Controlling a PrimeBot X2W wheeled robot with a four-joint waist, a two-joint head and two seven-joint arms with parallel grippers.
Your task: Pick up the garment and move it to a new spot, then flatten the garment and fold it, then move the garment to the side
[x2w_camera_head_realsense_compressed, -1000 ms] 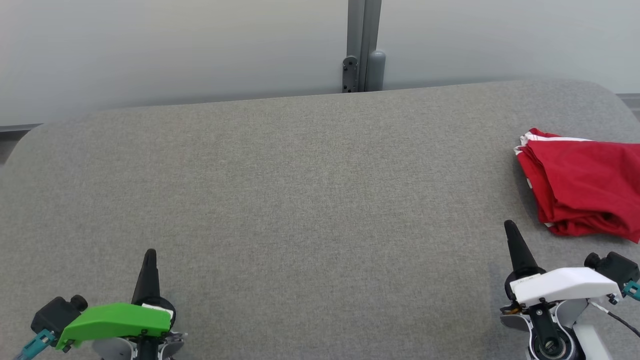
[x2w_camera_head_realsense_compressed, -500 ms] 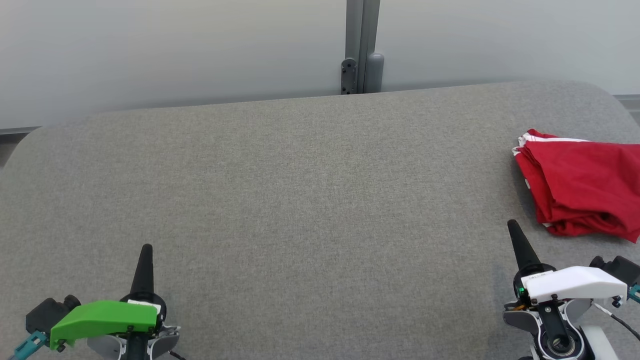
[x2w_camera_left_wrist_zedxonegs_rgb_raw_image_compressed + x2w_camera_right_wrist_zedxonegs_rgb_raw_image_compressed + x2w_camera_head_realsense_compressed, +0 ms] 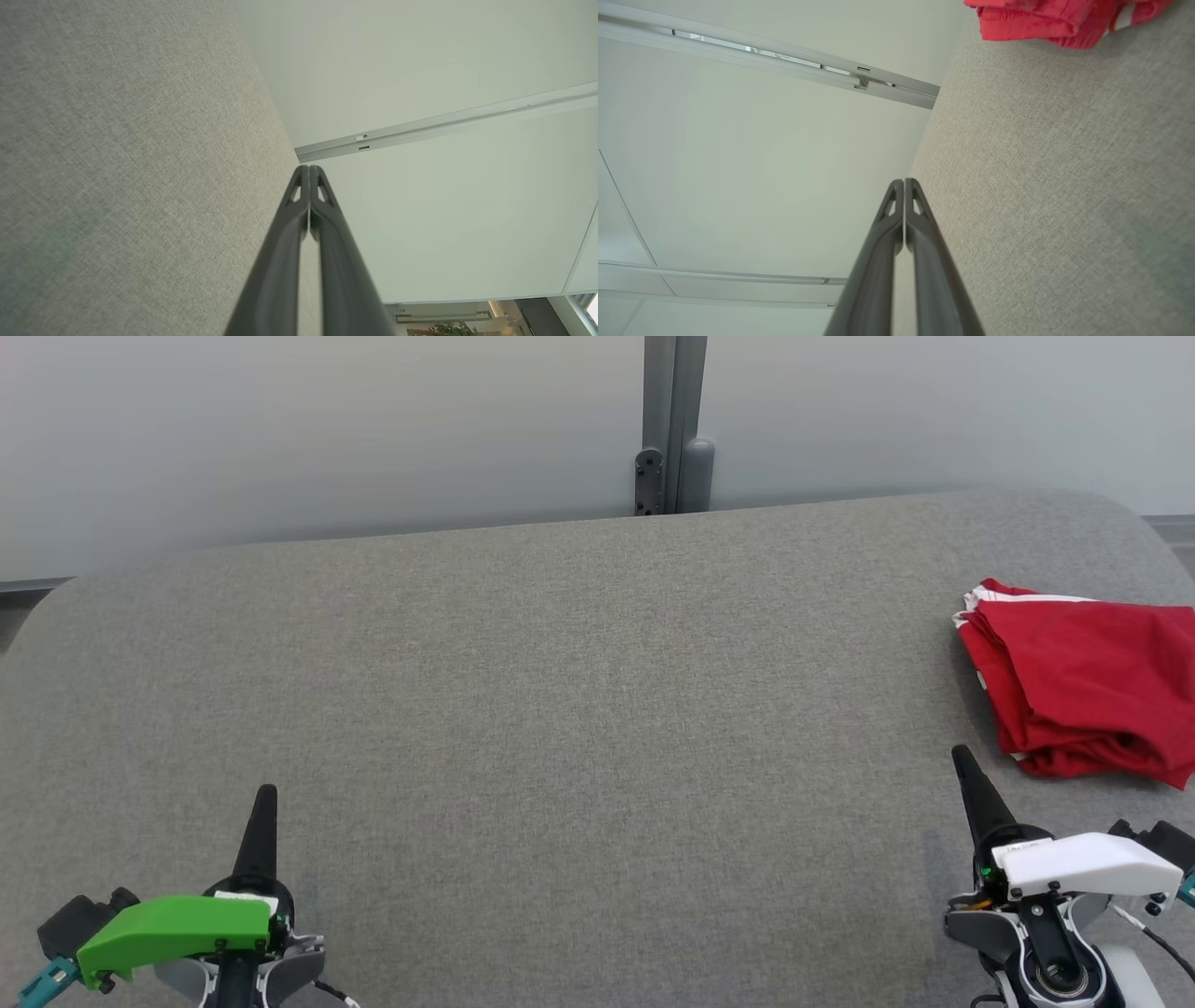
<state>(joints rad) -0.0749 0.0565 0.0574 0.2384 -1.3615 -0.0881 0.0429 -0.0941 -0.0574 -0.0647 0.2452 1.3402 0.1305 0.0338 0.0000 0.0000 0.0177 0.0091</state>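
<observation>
head view has the red garment (image 3: pixel 1083 691), trimmed in white, lying as a folded, slightly rumpled bundle at the right end of the grey fabric-topped bench (image 3: pixel 560 709), running off that view's right edge. it sits straight on the bench's cloth, in no basket, bin or tray. folded and off to the bench's side, it reads as a task at or close to its finish. the left jaws are pressed together on nothing at the bench's near left. the right jaws, likewise pressed together and empty, point up from the bench's near right, near the garment's closest corner but apart from it. both wrist views show the fingers (image 3: pixel 282 261) meeting tip to tip. parked like this, the arms look to be at rest.
</observation>
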